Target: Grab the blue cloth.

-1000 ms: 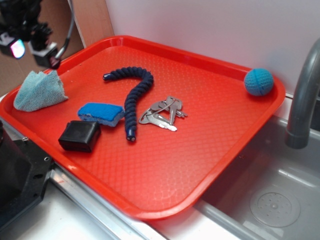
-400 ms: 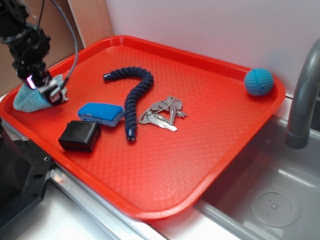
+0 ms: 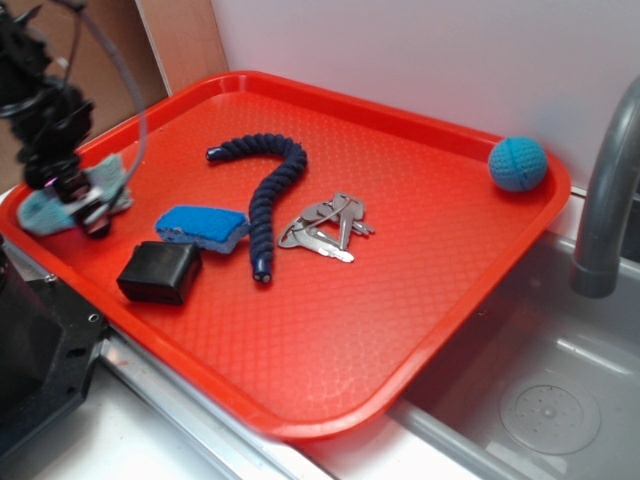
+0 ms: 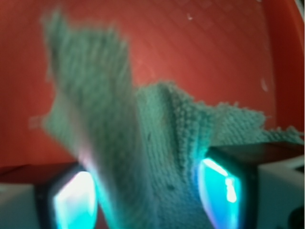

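The blue cloth (image 3: 112, 174) lies bunched at the left edge of the red tray (image 3: 400, 310). My gripper (image 3: 86, 212) is down on its middle, with cloth showing on either side of the fingers. In the wrist view a raised fold of the blue cloth (image 4: 162, 129) stands between the two glowing pads (image 4: 76, 200), with a gap to the right one. My gripper (image 4: 147, 198) is starting to close on that fold. The red tray (image 4: 190, 52) shows behind it.
On the tray lie a bright blue sponge (image 3: 203, 227), a black box (image 3: 160, 271), a dark blue rope (image 3: 272, 190), keys (image 3: 325, 228) and a teal ball (image 3: 517, 163) at the far right corner. A grey faucet (image 3: 605, 200) and sink (image 3: 540, 400) stand to the right.
My gripper dropped from above the tray's left corner onto the cloth and began to close on it. The cloth now has a fold raised between the pads.
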Controlling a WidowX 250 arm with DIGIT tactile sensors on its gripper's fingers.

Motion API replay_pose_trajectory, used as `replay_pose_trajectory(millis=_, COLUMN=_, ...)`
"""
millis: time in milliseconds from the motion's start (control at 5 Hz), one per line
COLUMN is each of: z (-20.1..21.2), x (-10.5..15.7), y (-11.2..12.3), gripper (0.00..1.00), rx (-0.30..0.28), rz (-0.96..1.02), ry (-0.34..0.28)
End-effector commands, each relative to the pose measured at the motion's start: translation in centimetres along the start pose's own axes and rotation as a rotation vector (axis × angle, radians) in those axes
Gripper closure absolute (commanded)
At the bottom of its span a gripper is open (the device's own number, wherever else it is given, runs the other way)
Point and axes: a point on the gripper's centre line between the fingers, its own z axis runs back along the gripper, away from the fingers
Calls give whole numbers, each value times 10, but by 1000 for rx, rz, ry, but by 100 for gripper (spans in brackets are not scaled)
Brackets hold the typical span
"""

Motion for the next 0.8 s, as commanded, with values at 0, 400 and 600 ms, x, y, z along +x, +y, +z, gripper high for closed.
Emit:
replay_pose_trajectory(millis=0, z=-5, x=-33, y=10, gripper=100, rx=-1, rz=-4, ry=43)
replay_pose_trajectory(millis=400, z=43, x=9, y=-21, gripper=100, rx=-2, rz=37, ry=-10)
replay_pose_trajectory(millis=600, z=95, x=59, y=-69, gripper=100, rx=-32, rz=-16, ry=-57)
